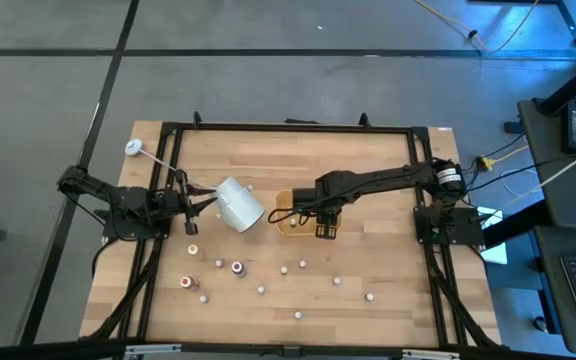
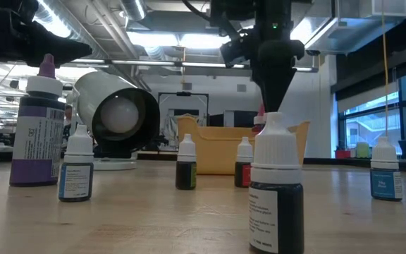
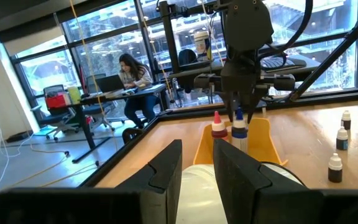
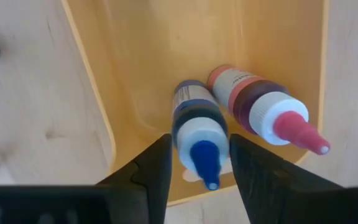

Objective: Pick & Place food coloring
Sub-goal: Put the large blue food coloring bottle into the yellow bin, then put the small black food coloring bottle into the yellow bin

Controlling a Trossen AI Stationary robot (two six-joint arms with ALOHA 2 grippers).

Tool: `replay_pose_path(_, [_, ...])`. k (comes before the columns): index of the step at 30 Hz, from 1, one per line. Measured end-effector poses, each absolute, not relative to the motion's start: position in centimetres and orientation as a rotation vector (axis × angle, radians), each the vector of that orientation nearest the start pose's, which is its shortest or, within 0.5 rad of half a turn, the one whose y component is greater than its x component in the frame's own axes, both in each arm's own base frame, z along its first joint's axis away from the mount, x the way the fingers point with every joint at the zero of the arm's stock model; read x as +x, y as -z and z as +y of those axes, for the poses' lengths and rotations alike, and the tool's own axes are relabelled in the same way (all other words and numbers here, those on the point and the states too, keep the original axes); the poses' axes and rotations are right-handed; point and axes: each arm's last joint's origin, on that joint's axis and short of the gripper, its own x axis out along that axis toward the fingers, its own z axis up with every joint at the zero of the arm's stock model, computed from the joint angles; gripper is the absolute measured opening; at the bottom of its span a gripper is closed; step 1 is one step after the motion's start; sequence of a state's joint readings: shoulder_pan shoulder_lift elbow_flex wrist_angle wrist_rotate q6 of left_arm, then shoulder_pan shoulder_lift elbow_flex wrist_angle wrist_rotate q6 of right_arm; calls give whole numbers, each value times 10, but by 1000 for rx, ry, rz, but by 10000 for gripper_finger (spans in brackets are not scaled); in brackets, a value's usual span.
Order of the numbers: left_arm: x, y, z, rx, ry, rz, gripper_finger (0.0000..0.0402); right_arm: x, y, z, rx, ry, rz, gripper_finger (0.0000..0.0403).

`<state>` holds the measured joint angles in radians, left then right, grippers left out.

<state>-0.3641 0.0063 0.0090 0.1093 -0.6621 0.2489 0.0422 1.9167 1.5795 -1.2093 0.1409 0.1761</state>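
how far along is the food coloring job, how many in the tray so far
Early. Three bottles are in the orange tray: a small white-capped bottle, a red-capped bottle already standing there, and a blue-capped bottle between the right gripper fingers, just being set down. The left gripper is at the white lamp head. About a dozen bottles remain on the table.

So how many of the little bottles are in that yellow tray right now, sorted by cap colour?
Blue-capped bottle: 1
Red-capped bottle: 1
White-capped bottle: 1
Total in the yellow tray: 3
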Motion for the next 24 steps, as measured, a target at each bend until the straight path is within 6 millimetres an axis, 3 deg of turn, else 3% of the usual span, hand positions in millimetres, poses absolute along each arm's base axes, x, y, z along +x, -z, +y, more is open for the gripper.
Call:
replay_pose_path(7, [91,-176,-16,192,-308,-60,88,358,-232,11,-8,214,1563,169])
replay_pose_path(16, [91,-176,-16,191,-308,-61,88,344,-261,24,-10,194,1480,170])
replay_pose_path(20, [91,-176,-16,191,-308,-61,88,333,-282,43,-8,166,1398,171])
replay_pose_path(24, [91,-176,-16,192,-308,-61,88,320,-293,81,-26,102,1349,171])
